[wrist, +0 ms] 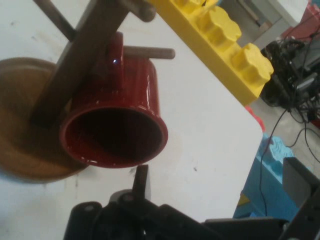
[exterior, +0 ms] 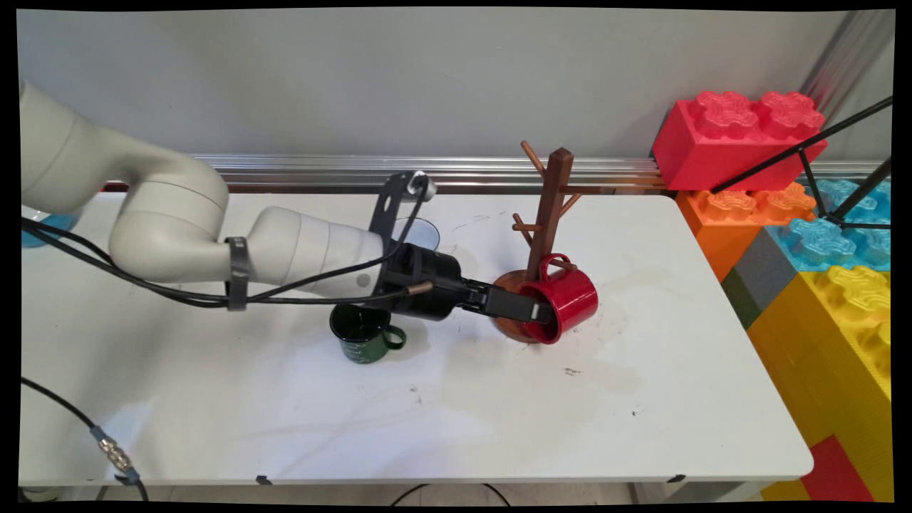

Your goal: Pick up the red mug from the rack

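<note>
Red mug [exterior: 566, 299] hangs on wooden tree [exterior: 548, 214] | pincer [exterior: 536, 312] open at its rim, holding nothing | a nudge could unhook it

The white arm reaches in from the left, its forearm stretched almost level and low, wrist angled slightly downward toward the right. Black cables loop under it, strapped at the elbow. The black hand [exterior: 531, 312] points rightward; one finger [wrist: 141, 181] shows ahead of the linkage, the other at the frame's right edge, spread apart.
</note>
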